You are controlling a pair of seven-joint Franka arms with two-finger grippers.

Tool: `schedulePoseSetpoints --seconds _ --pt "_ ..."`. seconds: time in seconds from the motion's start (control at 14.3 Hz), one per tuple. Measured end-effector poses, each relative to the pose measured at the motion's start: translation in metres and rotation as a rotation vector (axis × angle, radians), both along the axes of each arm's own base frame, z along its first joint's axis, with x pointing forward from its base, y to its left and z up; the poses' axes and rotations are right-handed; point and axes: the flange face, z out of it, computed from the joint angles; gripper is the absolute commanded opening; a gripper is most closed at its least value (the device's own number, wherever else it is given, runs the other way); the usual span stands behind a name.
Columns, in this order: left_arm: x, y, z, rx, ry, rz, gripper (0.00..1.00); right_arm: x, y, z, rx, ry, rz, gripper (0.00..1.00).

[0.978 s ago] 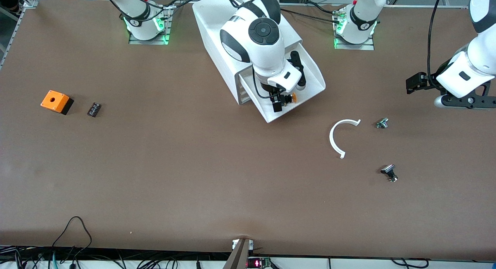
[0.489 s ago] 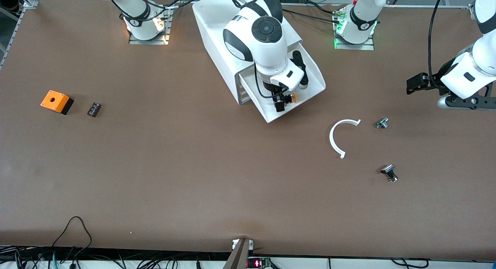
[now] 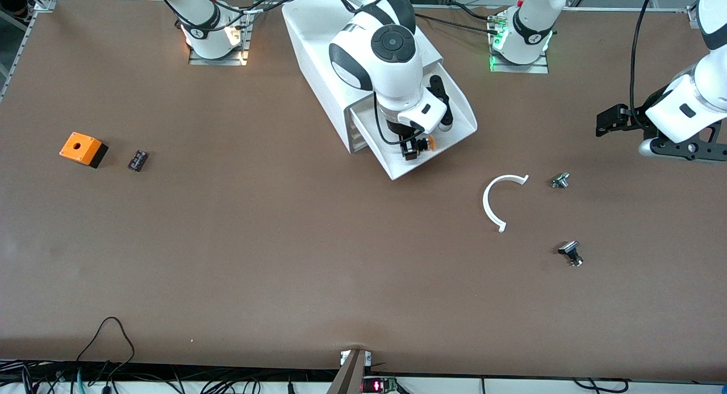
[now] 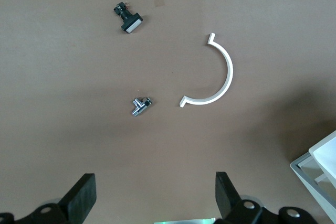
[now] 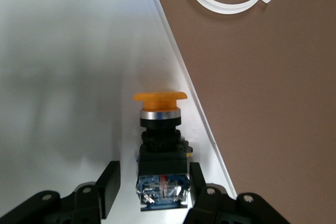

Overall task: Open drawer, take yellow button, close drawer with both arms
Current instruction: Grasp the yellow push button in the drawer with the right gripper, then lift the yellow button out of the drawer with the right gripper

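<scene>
The top drawer (image 3: pixel 457 107) of the white cabinet (image 3: pixel 318 53) stands pulled out. The button (image 3: pixel 427 143), with an orange cap and black body, lies on its side on the drawer floor (image 5: pixel 68 77) by the side wall. My right gripper (image 3: pixel 410 151) is down in the drawer, open, with its fingers (image 5: pixel 109 187) on either side of the button's (image 5: pixel 160 135) base; one finger is close against it and the other stands apart. My left gripper (image 3: pixel 684 150) waits open and empty above the table at the left arm's end, and it also shows in the left wrist view (image 4: pixel 152 205).
A white C-shaped ring (image 3: pixel 495 201) and two small black-and-silver parts (image 3: pixel 560 180) (image 3: pixel 571 252) lie near the left arm's end. An orange box with a hole (image 3: pixel 82 149) and a small dark part (image 3: pixel 137 160) lie toward the right arm's end.
My right gripper has settled slightly deeper into the drawer around the button. My left gripper has stayed where it was.
</scene>
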Motion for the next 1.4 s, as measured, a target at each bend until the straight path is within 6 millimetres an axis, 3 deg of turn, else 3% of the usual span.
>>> schedulePoseSetpoints --seconds 0.42,0.7,1.4 --pt "0.001 0.001 -0.002 -0.001 0.004 -0.007 1.00 0.000 0.000 0.001 0.003 -0.003 -0.001 0.33" --pt "0.001 0.001 -0.002 -0.002 0.004 -0.010 1.00 -0.009 0.005 0.007 -0.015 0.015 -0.005 0.33" --pt "0.001 0.001 -0.002 -0.002 0.004 -0.011 1.00 -0.016 -0.015 0.074 -0.071 0.046 -0.013 0.33"
